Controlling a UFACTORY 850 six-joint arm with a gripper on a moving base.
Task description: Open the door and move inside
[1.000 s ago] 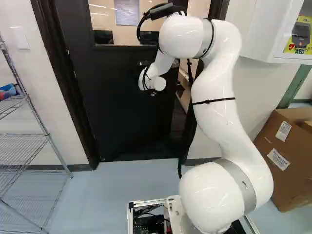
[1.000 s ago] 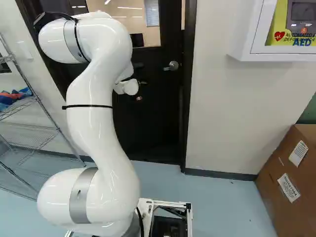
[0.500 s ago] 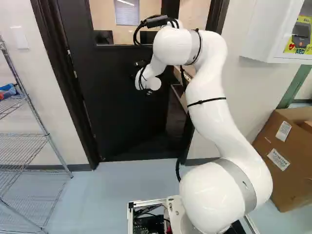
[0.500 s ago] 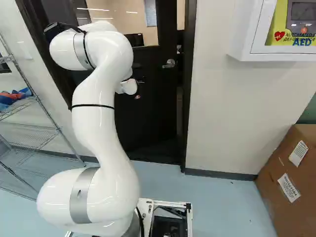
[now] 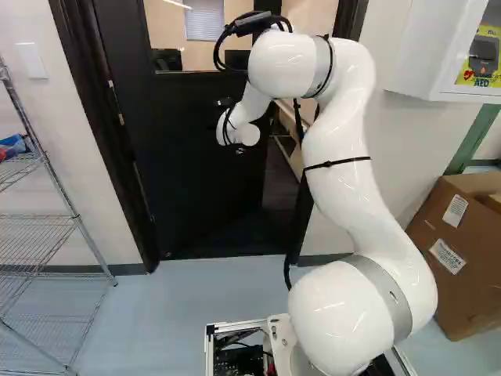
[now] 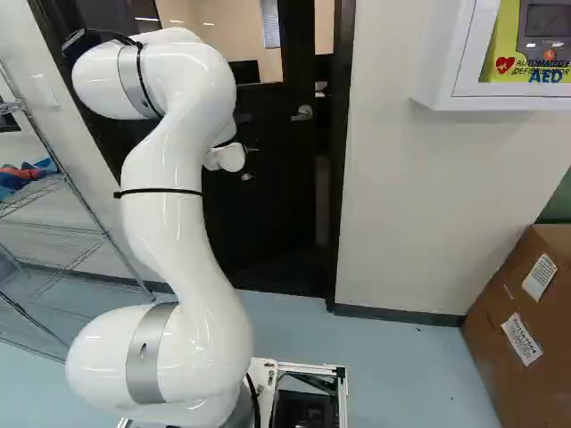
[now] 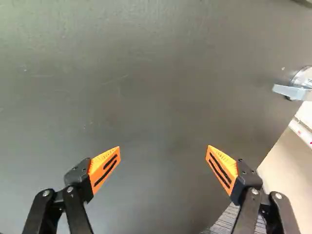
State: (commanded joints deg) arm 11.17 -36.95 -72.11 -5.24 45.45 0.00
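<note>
Left base view shows the door (image 5: pixel 176 149) ahead at twelve o'clock. It has swung away more than a second ago, so the gap (image 5: pixel 280 188) at its three o'clock side is bigger. The gripper (image 7: pixel 164 146) is wide open and holds nothing. With its fingers pointing to twelve, the door handle (image 7: pixel 287 91) is at two o'clock. Pushing seems to work, but going inside likely needs more room.
</note>
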